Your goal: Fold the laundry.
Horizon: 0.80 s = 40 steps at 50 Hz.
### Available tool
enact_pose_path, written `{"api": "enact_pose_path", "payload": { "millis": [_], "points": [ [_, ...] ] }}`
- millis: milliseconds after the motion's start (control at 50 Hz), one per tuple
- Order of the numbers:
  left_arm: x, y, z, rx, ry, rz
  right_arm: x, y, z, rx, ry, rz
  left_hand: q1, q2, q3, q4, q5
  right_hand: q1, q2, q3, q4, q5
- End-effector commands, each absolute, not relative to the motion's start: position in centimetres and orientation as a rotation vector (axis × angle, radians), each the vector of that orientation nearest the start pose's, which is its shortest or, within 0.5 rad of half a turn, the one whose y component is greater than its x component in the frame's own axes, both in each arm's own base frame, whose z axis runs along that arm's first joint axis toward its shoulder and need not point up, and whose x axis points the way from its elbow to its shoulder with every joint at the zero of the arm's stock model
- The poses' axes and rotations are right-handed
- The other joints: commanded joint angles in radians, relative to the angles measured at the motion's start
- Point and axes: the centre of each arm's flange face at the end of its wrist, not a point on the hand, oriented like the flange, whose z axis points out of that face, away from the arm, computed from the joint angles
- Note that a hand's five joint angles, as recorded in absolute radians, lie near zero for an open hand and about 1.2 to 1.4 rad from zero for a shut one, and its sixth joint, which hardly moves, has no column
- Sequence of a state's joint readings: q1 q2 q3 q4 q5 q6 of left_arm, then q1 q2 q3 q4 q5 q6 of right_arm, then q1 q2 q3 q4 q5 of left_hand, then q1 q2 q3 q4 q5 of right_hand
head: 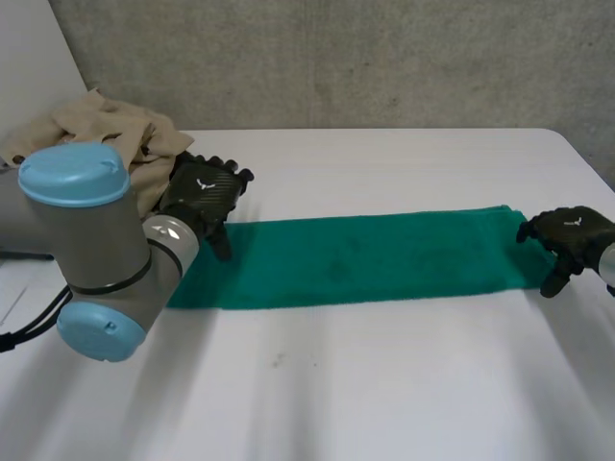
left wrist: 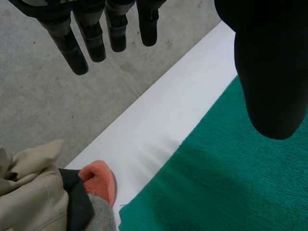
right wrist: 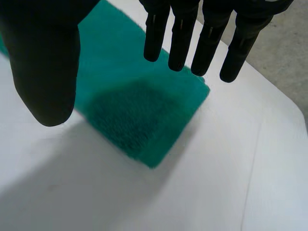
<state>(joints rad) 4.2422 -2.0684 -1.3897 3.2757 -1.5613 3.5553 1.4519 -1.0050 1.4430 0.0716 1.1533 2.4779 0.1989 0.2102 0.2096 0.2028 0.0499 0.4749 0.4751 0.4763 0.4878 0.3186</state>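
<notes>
On the white table (head: 384,384) we see a green towel (head: 365,257) lying flat as a long strip, with a beige laundry pile (head: 106,130) beside its left end. Our left hand (head: 202,197) hovers over that end and our right hand (head: 569,235) over the other, the left with fingers straight, the right with fingers partly bent, both holding nothing.

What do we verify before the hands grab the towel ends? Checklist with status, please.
1. Towel laid out flat in one long strip: ok.
2. Left hand at the towel's left end, fingers straight: ok.
3. Right hand at the towel's right end, fingers partly bent: ok.
4. Grip on the towel: not ok, neither hand holds it yet.
5. Pile apart from the towel's left corner: ok. In the left wrist view it lies very close to that corner.
</notes>
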Motion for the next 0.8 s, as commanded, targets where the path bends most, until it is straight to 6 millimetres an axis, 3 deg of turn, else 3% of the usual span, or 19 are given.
{"api": "enact_pose_path", "payload": {
  "millis": [20, 100, 120, 140, 240, 300, 360, 420, 460, 540, 580, 600, 660, 680, 740, 760, 800],
  "points": [
    [-29.6, -29.3, 19.6, 1.051, 2.200, -2.044, 12.4, -38.4, 12.4, -1.075, 2.501, -1.700, -0.024, -0.036, -0.035, -0.028, -0.050, 0.100, 0.100, 0.099, 0.087, 0.082],
    [-29.6, -29.3, 19.5, 1.051, 2.200, -2.044, 12.3, -38.9, 11.9, -1.076, 2.499, -1.700, -0.024, -0.036, -0.035, -0.028, -0.050, 0.290, 0.290, 0.289, 0.277, 0.272],
    [-29.7, -29.2, 19.5, 1.054, 2.201, -2.043, 12.2, -39.2, 11.8, -1.072, 2.498, -1.713, -0.024, -0.036, -0.035, -0.028, -0.050, 0.800, 0.800, 0.798, 0.787, 0.782],
    [-29.7, -29.3, 19.5, 1.053, 2.200, -2.045, 12.1, -39.4, 11.8, -1.070, 2.495, -1.726, -0.024, -0.036, -0.035, -0.028, -0.050, 0.920, 0.920, 0.919, 0.907, 0.902],
    [-29.7, -29.2, 19.6, 1.051, 2.198, -2.049, 10.9, -39.6, 11.9, -1.032, 2.550, -1.761, -0.024, -0.036, -0.035, -0.028, -0.050, 0.921, 0.921, 0.920, 0.908, 0.903],
    [-29.6, -29.0, 20.1, 1.044, 2.191, -2.057, 7.0, -40.4, 12.7, -0.913, 2.672, -1.877, -0.024, -0.036, -0.035, -0.028, -0.050, 0.921, 0.921, 0.920, 0.908, 0.903],
    [-29.3, -28.6, 21.1, 1.035, 2.173, -2.082, 3.7, -40.6, 16.2, -0.892, 2.720, -2.054, -0.024, -0.036, -0.035, -0.028, -0.050, 0.921, 0.921, 0.920, 0.908, 0.903],
    [-29.0, -28.2, 21.8, 1.029, 2.161, -2.099, 1.9, -40.7, 18.6, -1.016, 2.759, -2.164, -0.024, -0.036, -0.035, -0.028, -0.050, 0.921, 0.921, 0.920, 0.908, 0.903],
    [-28.9, -28.0, 22.1, 1.029, 2.156, -2.105, 1.3, -41.0, 18.9, -1.189, 2.788, -2.190, -0.024, -0.036, -0.035, -0.028, -0.050, 0.921, 0.921, 0.920, 0.908, 0.903],
    [-28.4, -27.6, 22.4, 1.017, 2.154, -2.105, 1.6, -41.3, 19.1, -1.334, 2.777, -2.211, -0.024, -0.036, -0.035, -0.028, -0.050, 0.921, 0.921, 0.920, 0.908, 0.903],
    [-28.3, -27.4, 22.3, 1.019, 2.158, -2.100, 5.2, -41.1, 19.4, -1.436, 2.636, -2.243, -0.024, -0.036, -0.035, -0.028, -0.050, 0.921, 0.921, 0.920, 0.908, 0.903],
    [-28.2, -27.3, 22.3, 1.021, 2.163, -2.094, 9.0, -40.7, 19.6, -1.519, 2.486, -2.274, -0.024, -0.036, -0.035, -0.028, -0.050, 0.921, 0.921, 0.920, 0.908, 0.903],
    [-28.1, -27.1, 22.4, 1.022, 2.161, -2.097, 15.7, -39.2, 20.2, -1.652, 2.183, -2.346, -0.024, -0.036, -0.035, -0.028, -0.050, 0.921, 0.921, 0.920, 0.908, 0.903],
    [-28.0, -27.1, 22.4, 1.018, 2.161, -2.096, 19.5, -37.8, 20.3, -1.713, 1.987, -2.379, -0.024, -0.036, -0.035, -0.028, -0.050, 0.921, 0.921, 0.920, 0.908, 0.903],
    [-27.9, -27.0, 22.5, 1.014, 2.161, -2.094, 24.6, -35.2, 20.6, -1.778, 1.706, -2.415, -0.024, -0.036, -0.035, -0.028, -0.050, 0.921, 0.921, 0.920, 0.908, 0.903],
    [-27.9, -27.0, 22.5, 1.014, 2.160, -2.096, 27.3, -33.2, 20.5, -1.810, 1.556, -2.402, -0.024, -0.036, -0.035, -0.028, -0.050, 0.921, 0.921, 0.920, 0.908, 0.903],
    [-27.9, -26.9, 22.5, 1.016, 2.161, -2.095, 29.8, -31.0, 20.2, -1.834, 1.432, -2.365, -0.024, -0.036, -0.035, -0.028, -0.050, 0.921, 0.921, 0.920, 0.908, 0.903]
  ]
}}
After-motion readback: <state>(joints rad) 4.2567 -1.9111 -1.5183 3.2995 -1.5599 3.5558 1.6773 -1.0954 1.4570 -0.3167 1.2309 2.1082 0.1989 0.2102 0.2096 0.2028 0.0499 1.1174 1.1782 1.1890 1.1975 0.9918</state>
